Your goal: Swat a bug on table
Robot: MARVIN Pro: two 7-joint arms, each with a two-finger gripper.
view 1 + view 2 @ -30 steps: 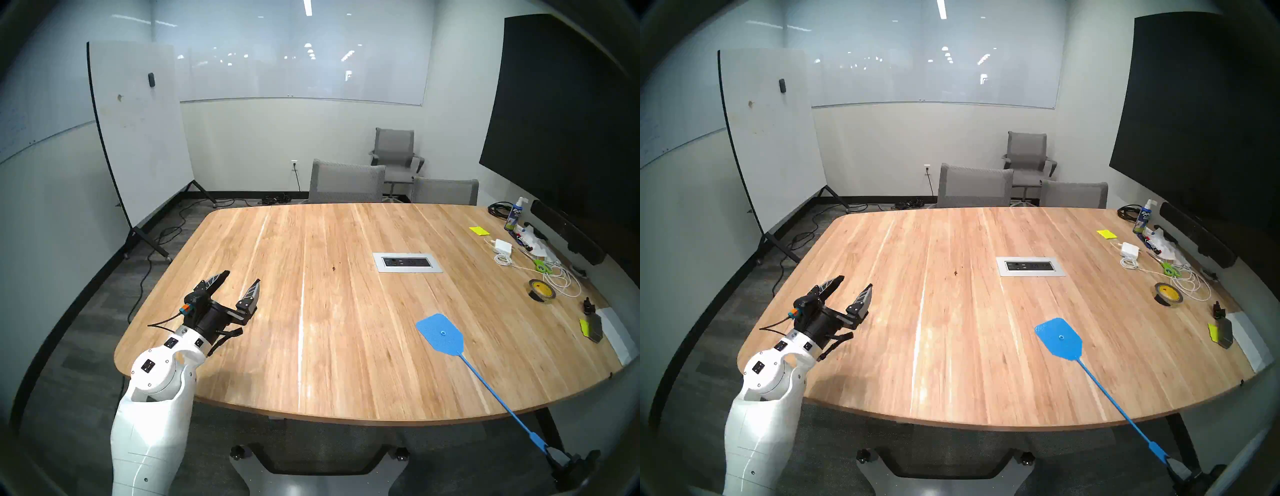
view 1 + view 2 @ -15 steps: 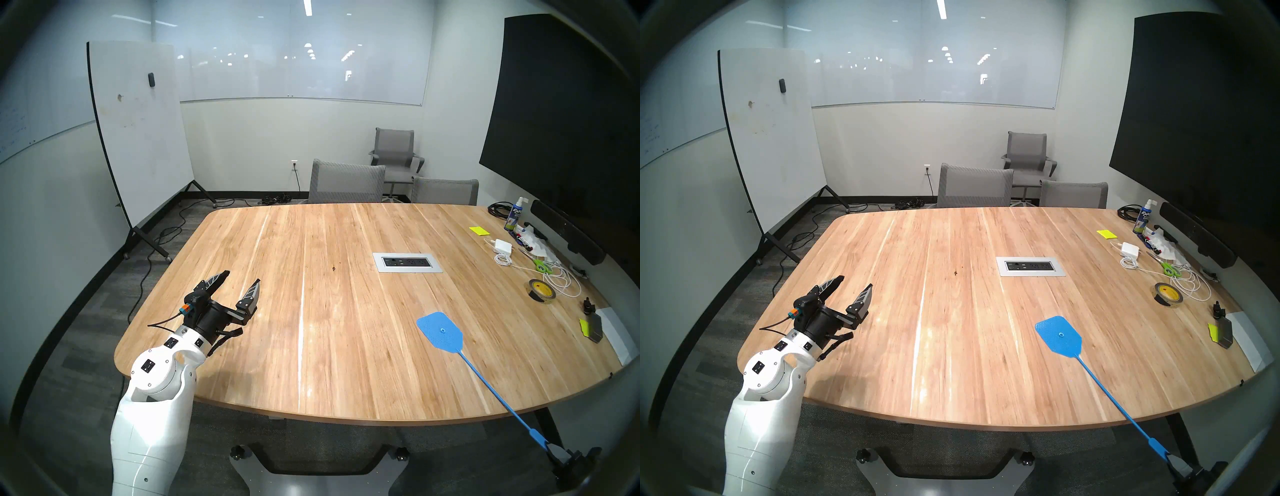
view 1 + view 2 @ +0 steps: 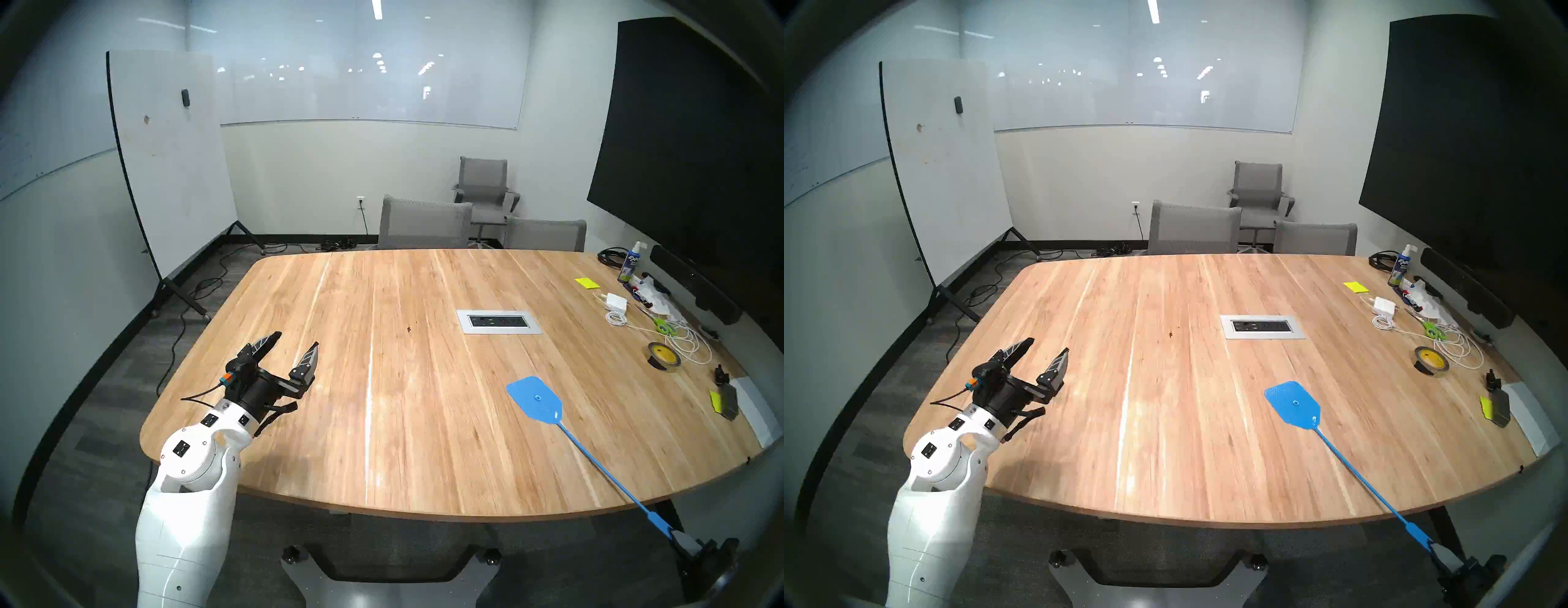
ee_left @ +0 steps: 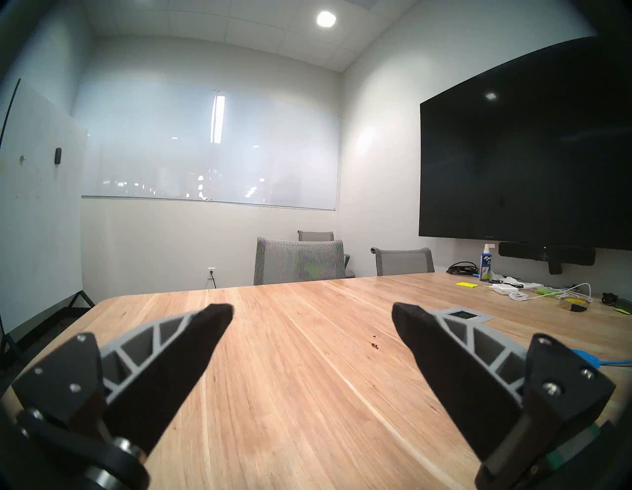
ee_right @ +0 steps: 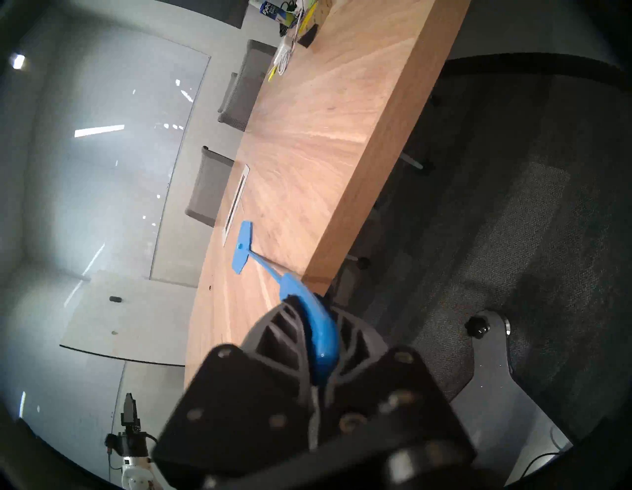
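The bug (image 3: pixel 408 329) is a tiny dark speck on the wooden table (image 3: pixel 339 424), left of the silver outlet panel (image 3: pixel 499 321). It also shows in the head right view (image 3: pixel 1170 335) and in the left wrist view (image 4: pixel 374 346). My right gripper (image 3: pixel 684 543), off the table's front right edge, is shut on the handle of a blue fly swatter (image 3: pixel 535 401). The swatter's head hovers over the table, right and nearer than the bug. In the right wrist view the gripper (image 5: pixel 316 328) clamps the swatter's handle (image 5: pixel 321 338). My left gripper (image 3: pixel 297 343) is open and empty over the table's left side.
The right side of the table holds a tape roll (image 3: pixel 664 357), white cables (image 3: pixel 687 344), green scissors (image 3: pixel 662 326), a charger (image 3: pixel 616 301), a yellow note pad (image 3: pixel 586 282), a spray bottle (image 3: pixel 630 267) and a black clip (image 3: pixel 721 374). Grey chairs (image 3: pixel 424 225) stand behind the table. A whiteboard (image 3: pixel 169 161) stands at left.
The swatter's head has shifted a little up and to the left, toward the bug. The right gripper has moved slightly. The left arm has not moved.
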